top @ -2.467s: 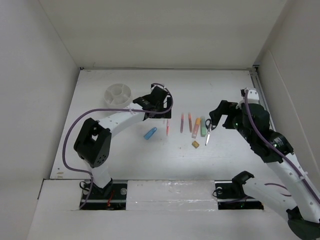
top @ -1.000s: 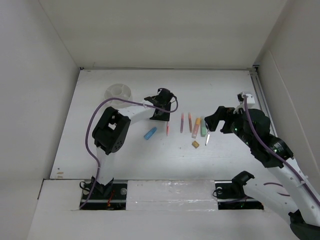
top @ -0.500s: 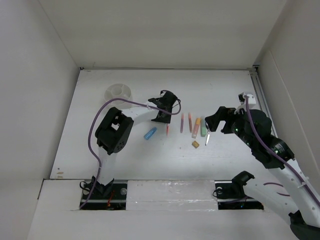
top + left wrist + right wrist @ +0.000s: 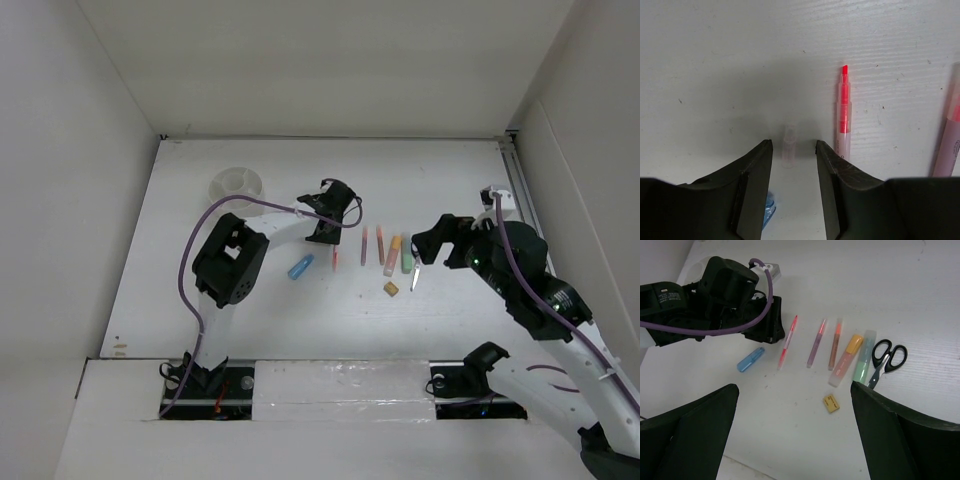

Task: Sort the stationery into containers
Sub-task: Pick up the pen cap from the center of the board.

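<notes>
The pens and other pieces lie in a loose row on the table [image 4: 250, 320], none of them in the cup. From left to right there is a blue capsule [image 4: 300, 266], a red pen [image 4: 335, 256], a pink pen [image 4: 364, 243], an orange pen [image 4: 380, 245], an orange highlighter [image 4: 392, 256], a green highlighter [image 4: 407, 256] and black-handled scissors [image 4: 419, 266]. The two highlighters lie side by side, with the scissors just right of the green one. A small tan eraser [image 4: 391, 288] sits alone, nearer the arms than the highlighters.

The white divided cup [image 4: 214, 188] stands well apart from the row, toward the far left of the table.

The left gripper [image 4: 793, 146] points down at the table just left of the red pen, with its jaws a little apart and clamped on nothing. A small see-through piece [image 4: 788, 148] lies on the table in the gap, clear of both fingers. The blue capsule peeks out beside the left finger.

The right gripper [image 4: 428, 243] hangs above the scissors end of the row with its jaws wide apart and nothing in them.
</notes>
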Action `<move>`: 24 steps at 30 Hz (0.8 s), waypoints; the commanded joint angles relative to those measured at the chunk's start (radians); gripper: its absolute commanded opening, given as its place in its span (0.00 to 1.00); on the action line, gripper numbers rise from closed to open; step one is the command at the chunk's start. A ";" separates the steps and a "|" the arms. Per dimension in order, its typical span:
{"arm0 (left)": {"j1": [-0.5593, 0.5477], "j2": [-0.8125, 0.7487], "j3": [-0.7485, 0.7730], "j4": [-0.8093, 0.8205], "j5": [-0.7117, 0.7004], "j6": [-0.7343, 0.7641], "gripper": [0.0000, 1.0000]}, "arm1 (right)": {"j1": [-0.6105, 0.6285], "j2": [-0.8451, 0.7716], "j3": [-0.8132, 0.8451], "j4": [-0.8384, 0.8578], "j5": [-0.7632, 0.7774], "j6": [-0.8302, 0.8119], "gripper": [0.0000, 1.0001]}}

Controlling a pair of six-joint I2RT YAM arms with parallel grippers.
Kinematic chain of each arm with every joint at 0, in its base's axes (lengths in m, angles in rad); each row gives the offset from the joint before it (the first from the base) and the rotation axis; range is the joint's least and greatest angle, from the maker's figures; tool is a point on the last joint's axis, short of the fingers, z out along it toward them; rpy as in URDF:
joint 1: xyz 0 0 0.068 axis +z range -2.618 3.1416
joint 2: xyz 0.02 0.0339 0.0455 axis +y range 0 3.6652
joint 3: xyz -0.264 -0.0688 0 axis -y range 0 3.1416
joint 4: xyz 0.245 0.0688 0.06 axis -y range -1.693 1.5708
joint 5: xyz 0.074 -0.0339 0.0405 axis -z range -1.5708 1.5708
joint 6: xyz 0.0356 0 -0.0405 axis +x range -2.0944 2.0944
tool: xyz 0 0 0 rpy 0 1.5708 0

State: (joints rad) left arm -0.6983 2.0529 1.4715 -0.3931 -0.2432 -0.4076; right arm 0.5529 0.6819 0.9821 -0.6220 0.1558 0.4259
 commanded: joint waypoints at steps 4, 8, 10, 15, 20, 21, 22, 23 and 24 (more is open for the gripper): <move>0.006 0.019 0.024 -0.039 -0.002 0.003 0.31 | 0.010 -0.012 0.013 0.008 0.001 -0.001 1.00; 0.006 0.032 0.013 -0.061 -0.011 -0.008 0.21 | 0.010 -0.012 0.013 0.008 0.001 -0.001 1.00; 0.006 0.048 0.013 -0.073 -0.011 -0.017 0.15 | 0.010 -0.012 0.013 0.008 -0.008 -0.001 1.00; 0.017 0.078 0.035 -0.089 -0.021 -0.027 0.00 | 0.010 -0.012 0.013 0.008 -0.018 -0.001 1.00; 0.036 0.069 0.035 -0.089 -0.011 -0.036 0.00 | 0.010 -0.012 0.004 0.021 -0.018 -0.001 1.00; 0.036 0.059 0.035 -0.089 -0.011 -0.045 0.00 | 0.010 -0.012 0.004 0.021 -0.034 -0.001 1.00; 0.036 0.044 0.035 -0.101 -0.011 -0.045 0.00 | 0.010 -0.002 0.004 0.048 -0.050 -0.010 1.00; 0.036 0.032 0.035 -0.101 -0.011 -0.059 0.00 | 0.010 -0.002 -0.008 0.065 -0.096 -0.010 1.00; 0.036 0.015 0.035 -0.114 -0.011 -0.059 0.00 | 0.010 0.010 -0.026 0.086 -0.122 -0.019 1.00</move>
State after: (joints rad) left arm -0.6804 2.0796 1.5116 -0.4187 -0.2466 -0.4435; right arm 0.5529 0.6838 0.9771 -0.6140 0.1139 0.4236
